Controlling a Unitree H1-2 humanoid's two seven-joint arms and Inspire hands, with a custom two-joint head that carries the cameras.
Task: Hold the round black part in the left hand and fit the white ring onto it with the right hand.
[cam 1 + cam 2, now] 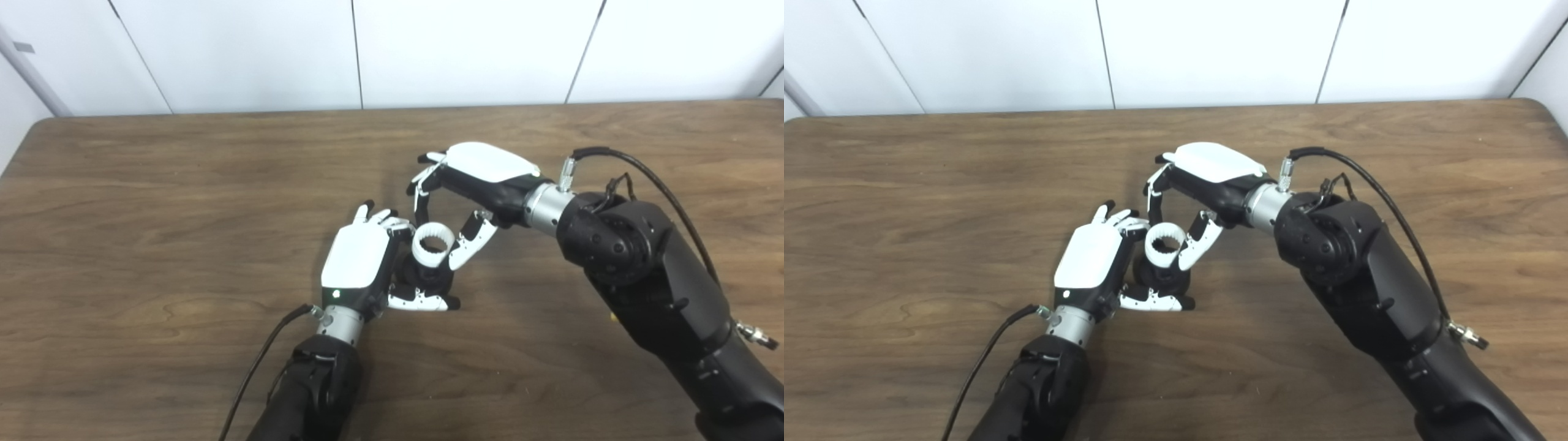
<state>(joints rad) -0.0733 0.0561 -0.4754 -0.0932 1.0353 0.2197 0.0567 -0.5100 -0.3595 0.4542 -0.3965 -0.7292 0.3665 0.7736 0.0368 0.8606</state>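
Nearest me, my left robot hand [361, 263] grips the round black part [429, 277] steady above the surface [153, 202], while my right robot hand [471, 184] pinches the white ring [432, 245] atop it, seating it.

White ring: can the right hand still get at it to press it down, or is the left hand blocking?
Probably yes. The right hand already brackets the white ring from above. The left hand wraps the round black part lower down, leaving the ring's top exposed. Whether the fingers touch it is unclear.
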